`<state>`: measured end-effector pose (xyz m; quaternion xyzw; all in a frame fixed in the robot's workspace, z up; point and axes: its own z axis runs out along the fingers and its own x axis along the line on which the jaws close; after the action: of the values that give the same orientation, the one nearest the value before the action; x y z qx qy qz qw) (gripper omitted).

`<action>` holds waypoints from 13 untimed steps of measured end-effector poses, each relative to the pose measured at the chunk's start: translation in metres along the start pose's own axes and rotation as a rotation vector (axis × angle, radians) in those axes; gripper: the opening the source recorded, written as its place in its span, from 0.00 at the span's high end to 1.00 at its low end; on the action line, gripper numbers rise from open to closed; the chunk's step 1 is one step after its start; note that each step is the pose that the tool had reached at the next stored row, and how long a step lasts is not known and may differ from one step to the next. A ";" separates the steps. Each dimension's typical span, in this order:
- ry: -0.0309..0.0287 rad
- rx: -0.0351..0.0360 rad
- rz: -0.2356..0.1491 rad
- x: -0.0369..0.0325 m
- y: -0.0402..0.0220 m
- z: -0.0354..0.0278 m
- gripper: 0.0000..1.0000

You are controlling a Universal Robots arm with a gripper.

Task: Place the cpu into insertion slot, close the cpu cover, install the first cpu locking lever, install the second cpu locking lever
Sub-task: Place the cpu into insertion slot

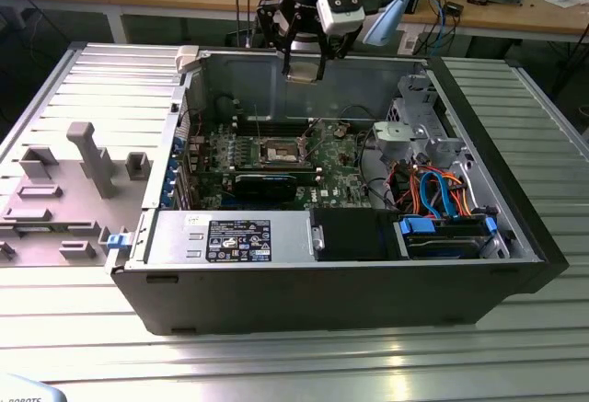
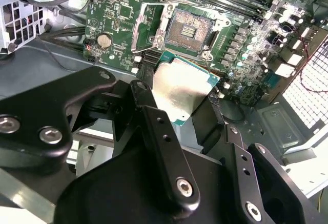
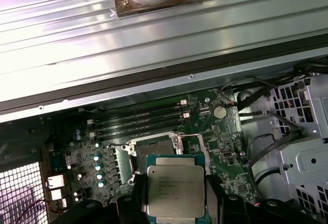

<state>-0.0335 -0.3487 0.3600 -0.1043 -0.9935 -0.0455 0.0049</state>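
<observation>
- pincer (image 1: 304,69) (image 2: 179,101) (image 3: 177,206): black, two-fingered; its fingers are drawn in on the cpu and clamp it by two opposite edges. in the exterior view it hangs above the far wall of the computer case.
- cpu (image 2: 182,88) (image 3: 176,188): flat square chip with a silver-grey top and a green rim. it is held in the air between the fingers, over the motherboard and apart from the insertion slot, near one side of it in both wrist views.
- insertion slot (image 1: 281,152) (image 2: 187,29) (image 3: 152,149): square socket with a silver rim; its dark pin field is bare. it sits near the middle of the motherboard.
- cpu cover (image 2: 138,29): silver frame plate, clear of the pin field, along one side of the slot.
- motherboard (image 1: 340,167) (image 2: 115,8) (image 3: 77,152): green, on the floor of the case; long memory slots (image 3: 138,116) run beside the socket.
- computer case (image 1: 304,292): black, open on top, at the middle of the worktop.
- worktop (image 1: 276,365): ribbed metal; a grey fixture plate (image 1: 64,190) lies at its edge on the exterior view's left.
</observation>
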 end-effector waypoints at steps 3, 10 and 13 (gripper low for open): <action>-0.0005 -0.0001 0.006 0.0001 0.0000 0.0003 0.46; -0.0019 -0.0004 0.021 0.0003 -0.0002 0.0010 0.46; -0.0027 -0.0006 0.031 0.0005 -0.0003 0.0016 0.46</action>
<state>-0.0341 -0.3487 0.3584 -0.1196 -0.9918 -0.0455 0.0042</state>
